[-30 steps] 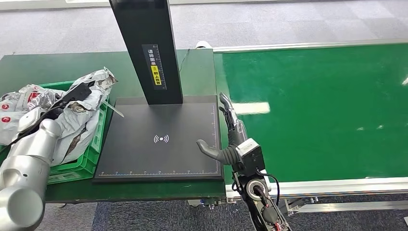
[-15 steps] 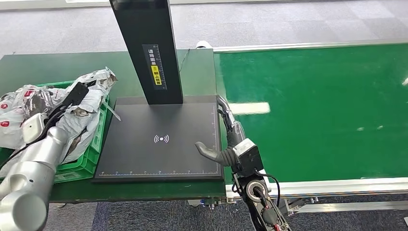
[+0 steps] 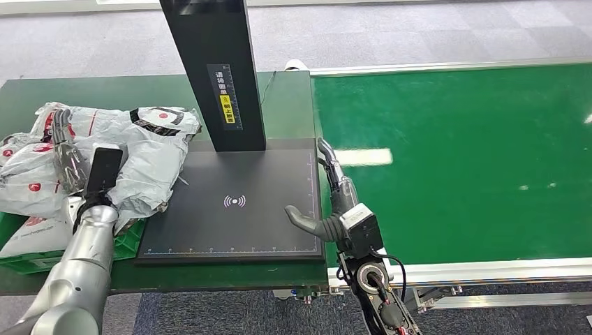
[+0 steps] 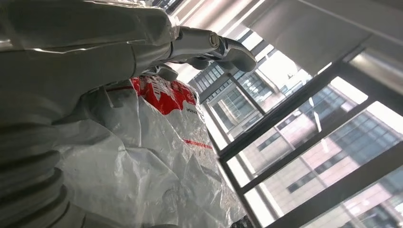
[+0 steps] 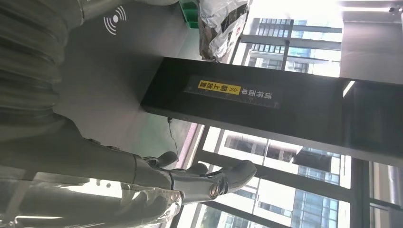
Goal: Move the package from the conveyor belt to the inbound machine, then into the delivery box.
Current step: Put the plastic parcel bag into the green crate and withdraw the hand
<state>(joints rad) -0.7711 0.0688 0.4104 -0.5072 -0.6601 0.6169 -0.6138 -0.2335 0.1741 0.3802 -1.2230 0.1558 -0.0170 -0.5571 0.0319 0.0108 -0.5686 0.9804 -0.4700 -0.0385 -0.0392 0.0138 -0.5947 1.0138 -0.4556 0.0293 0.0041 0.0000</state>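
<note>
A grey plastic package (image 3: 150, 146) with red and black print lies flat on a pile of similar bags in the green delivery box (image 3: 129, 236); its edge hangs over the scanner plate's left side. My left hand (image 3: 68, 155) is over the left part of that package, fingers straight and apart, gripping nothing. The left wrist view shows those fingers (image 4: 209, 45) stretched out beside crumpled grey wrap (image 4: 142, 156). My right hand (image 3: 329, 199) stands open at the right edge of the black inbound machine plate (image 3: 234, 209), thumb over the plate.
The machine's black column (image 3: 213, 70) rises behind the plate. The green conveyor belt (image 3: 454, 153) runs to the right, with a metal rail (image 3: 489, 269) along its near side. The dark green table (image 3: 84, 94) carries the box and the machine.
The package, bunched up at my left hand before, now lies spread flat on the pile. My left hand has turned and risen. The right hand has hardly moved.
</note>
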